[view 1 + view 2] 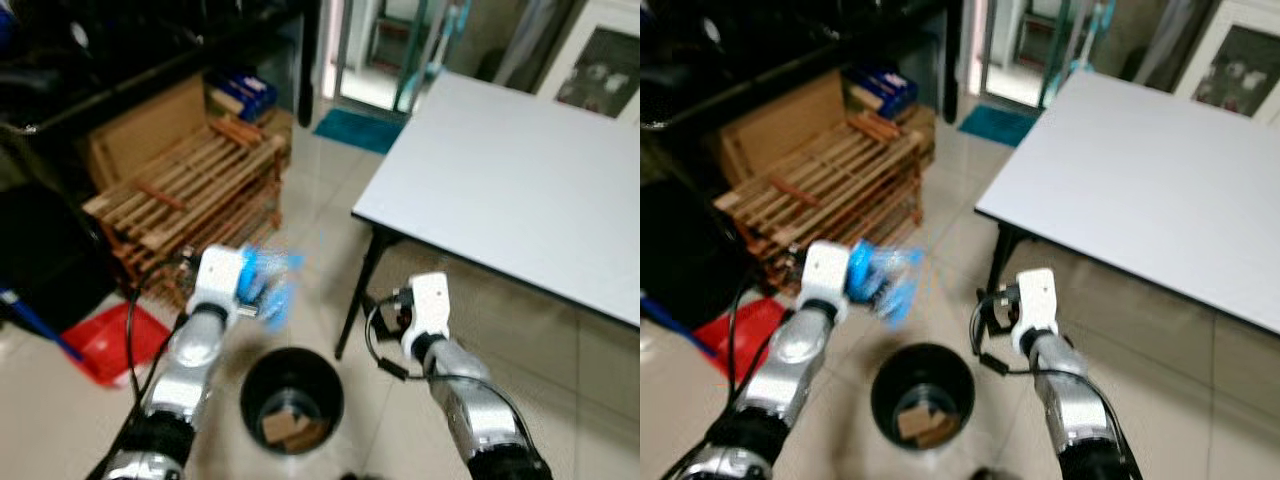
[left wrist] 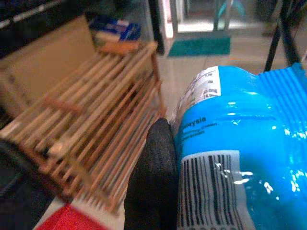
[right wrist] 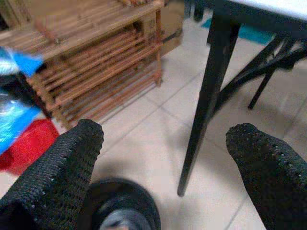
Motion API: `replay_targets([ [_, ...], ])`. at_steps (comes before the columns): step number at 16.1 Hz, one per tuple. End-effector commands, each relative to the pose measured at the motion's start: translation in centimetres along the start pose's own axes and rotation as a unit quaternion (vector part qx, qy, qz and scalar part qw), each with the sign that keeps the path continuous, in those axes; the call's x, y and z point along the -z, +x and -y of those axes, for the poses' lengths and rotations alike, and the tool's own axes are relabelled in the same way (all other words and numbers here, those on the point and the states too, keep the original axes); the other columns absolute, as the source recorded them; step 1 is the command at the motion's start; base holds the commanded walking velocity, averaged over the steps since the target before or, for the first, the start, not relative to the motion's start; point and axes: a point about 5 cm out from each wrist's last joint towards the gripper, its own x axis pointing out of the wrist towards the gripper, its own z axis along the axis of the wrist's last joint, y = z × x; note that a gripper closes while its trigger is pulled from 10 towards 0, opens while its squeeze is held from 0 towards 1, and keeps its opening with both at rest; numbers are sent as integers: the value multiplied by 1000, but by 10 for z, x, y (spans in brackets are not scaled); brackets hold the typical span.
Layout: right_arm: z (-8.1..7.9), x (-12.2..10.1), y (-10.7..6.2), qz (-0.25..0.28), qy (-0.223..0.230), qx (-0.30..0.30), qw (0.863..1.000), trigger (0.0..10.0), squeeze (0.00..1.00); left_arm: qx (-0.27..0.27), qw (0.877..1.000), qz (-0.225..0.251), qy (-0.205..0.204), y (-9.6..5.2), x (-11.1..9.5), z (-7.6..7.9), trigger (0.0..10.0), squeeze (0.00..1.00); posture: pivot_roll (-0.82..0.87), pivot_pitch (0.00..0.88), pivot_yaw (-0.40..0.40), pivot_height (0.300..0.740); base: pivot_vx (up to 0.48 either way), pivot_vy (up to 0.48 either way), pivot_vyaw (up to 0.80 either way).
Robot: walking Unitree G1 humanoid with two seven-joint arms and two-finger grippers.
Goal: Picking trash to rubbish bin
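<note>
Left pincer (image 1: 262,290) clamped on blue snack wrapper (image 1: 272,285), held up just short of black rubbish bin (image 1: 292,400) for dropping in; right pincer (image 3: 163,158) spread wide, carrying nothing.

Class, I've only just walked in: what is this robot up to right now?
The left pincer holds a blue snack packet, raised above and just short of the black rubbish bin on the tiled floor. Cardboard scraps already lie inside the bin. The right pincer is open and empty beside the white table.
</note>
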Motion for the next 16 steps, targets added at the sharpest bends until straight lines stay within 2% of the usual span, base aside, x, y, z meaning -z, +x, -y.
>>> replay_targets([
  [1,6,8,-2,-13,2,1,1000,10000,0,22,1000,-2,5,1,2,9,10000,0,-23,64,-43,740,0,0,0],
  [2,7,22,-3,-40,-2,-6,999,10000,0,35,999,-22,10,0,12,12,10000,0,-20,64,-47,740,0,0,0],
  [6,11,50,-8,-105,-12,-14,994,10000,0,61,995,-71,15,-3,36,22,10000,0,-22,65,-51,740,0,0,0],
  [7,12,52,-8,-106,-13,-15,994,10000,0,70,994,-82,9,-4,39,27,10000,0,-21,66,-53,740,0,0,0],
  [10,10,58,-7,-116,0,-13,993,10000,0,58,990,-126,-13,-11,57,30,10000,0,-21,64,-53,740,0,0,0],
  [14,5,75,-9,-151,0,-15,988,10000,0,66,982,-179,-1,-22,78,32,10000,0,-21,60,-53,740,0,0,0],
  [16,4,80,-10,-166,2,-18,986,10000,0,66,978,-196,13,-23,81,33,10000,0,-18,57,-56,740,0,0,0],
])
